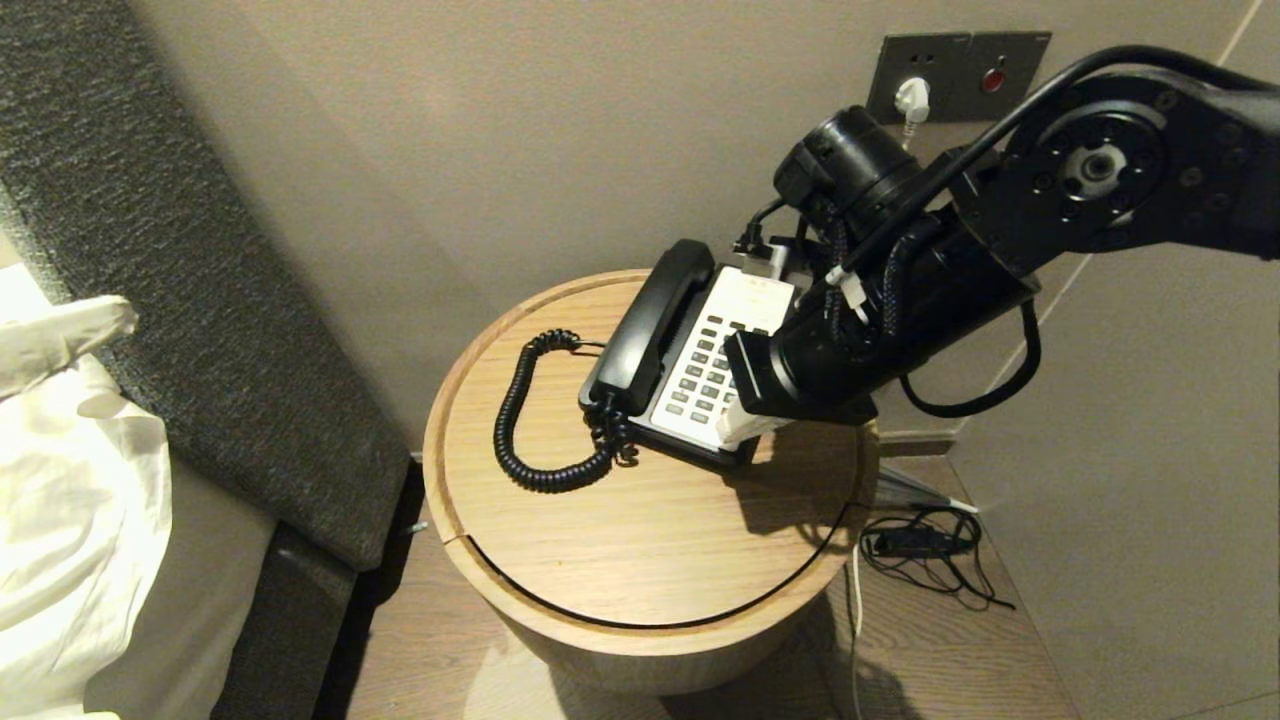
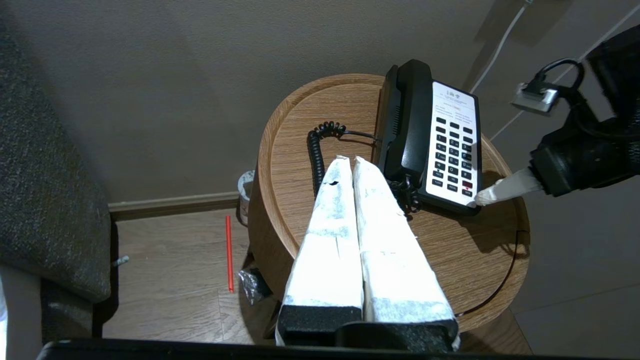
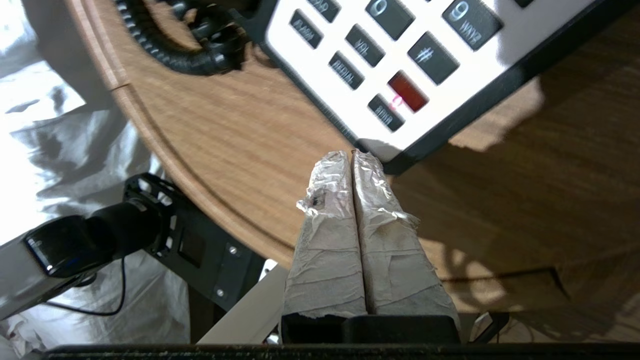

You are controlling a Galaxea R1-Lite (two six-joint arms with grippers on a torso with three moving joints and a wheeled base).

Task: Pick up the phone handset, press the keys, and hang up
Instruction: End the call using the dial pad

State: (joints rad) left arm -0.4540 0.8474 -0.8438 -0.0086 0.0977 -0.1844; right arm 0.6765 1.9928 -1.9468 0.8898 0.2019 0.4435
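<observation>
Pressing together, the right gripper (image 3: 353,156) fingers meet the phone (image 3: 450,75) corner, holding nothing

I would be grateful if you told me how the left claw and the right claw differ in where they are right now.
The right claw has its tip at the near corner of the phone, by the keypad; the left claw hangs back, off the phone, its tip over by the bed. The handset lies in its cradle, held by neither. Both are shut, empty and wrapped in white.
</observation>
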